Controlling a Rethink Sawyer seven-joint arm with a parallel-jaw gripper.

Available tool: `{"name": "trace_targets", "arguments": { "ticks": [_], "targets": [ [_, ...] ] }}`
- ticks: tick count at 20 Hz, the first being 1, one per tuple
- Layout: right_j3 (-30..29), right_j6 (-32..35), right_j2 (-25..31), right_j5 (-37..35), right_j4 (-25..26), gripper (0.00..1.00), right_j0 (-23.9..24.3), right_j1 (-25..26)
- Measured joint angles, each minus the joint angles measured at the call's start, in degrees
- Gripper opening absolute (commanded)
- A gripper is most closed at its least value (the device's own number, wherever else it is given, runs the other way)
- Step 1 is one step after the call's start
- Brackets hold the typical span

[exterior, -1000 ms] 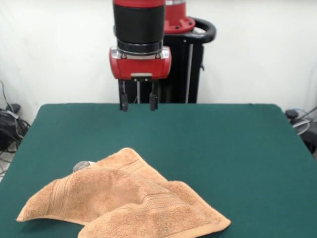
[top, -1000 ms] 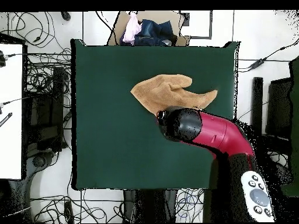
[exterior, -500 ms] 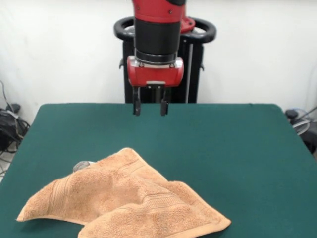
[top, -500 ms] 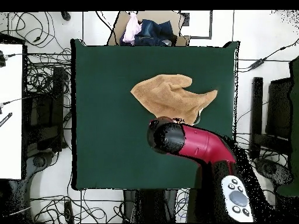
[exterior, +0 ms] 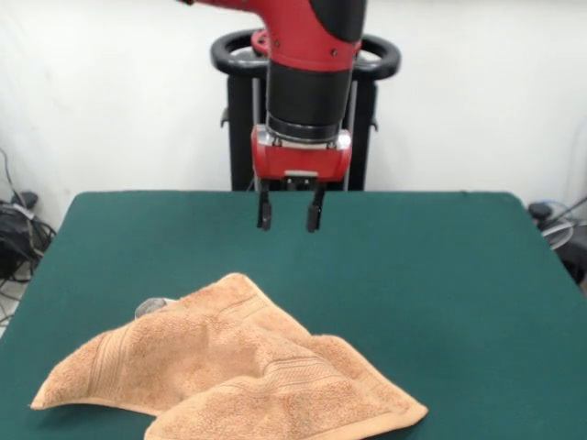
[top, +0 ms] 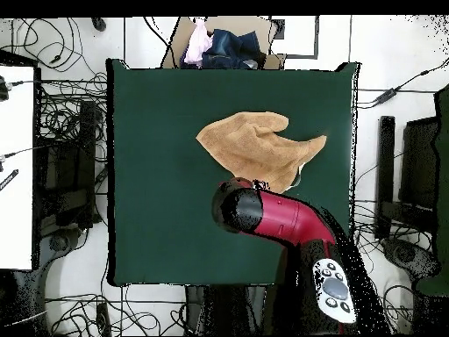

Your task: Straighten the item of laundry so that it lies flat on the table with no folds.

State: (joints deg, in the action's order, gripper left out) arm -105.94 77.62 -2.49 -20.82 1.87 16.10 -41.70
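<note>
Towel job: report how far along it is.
Nothing looks done: the towel lies bunched on the table, one part folded over another. In hand: the end effector hangs open above bare cloth beyond the towel, holding nothing. Left: grasp an edge, pull out the folds and lay it flat.

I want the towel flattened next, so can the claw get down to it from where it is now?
Probably yes: the open claw hangs above bare table, and nothing lies between it and the towel.
</note>
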Motion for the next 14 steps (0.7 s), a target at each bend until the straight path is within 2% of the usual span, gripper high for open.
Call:
{"name": "trace_targets", "arguments": {
  "ticks": [3, 7, 10, 11, 12, 14],
  "targets": [
    [1.52, 2.96, -3.72, -1.21, -4.63, 1.0, -2.95, 2.37],
    [3.57, 12.36, -8.5, -8.27, -13.33, 1.0, -7.13, 5.48],
    [4.42, 19.76, -10.06, -14.03, -17.84, 1.0, -8.7, 6.74],
    [4.76, 23.16, -10.5, -16.62, -19.59, 1.0, -9.17, 7.23],
    [5.23, 29.57, -11.01, -21.04, -22.64, 1.0, -9.78, 7.98],
    [5.72, 36.85, -11.07, -25.11, -25.79, 1.0, -10.07, 8.61]
  ]
}}
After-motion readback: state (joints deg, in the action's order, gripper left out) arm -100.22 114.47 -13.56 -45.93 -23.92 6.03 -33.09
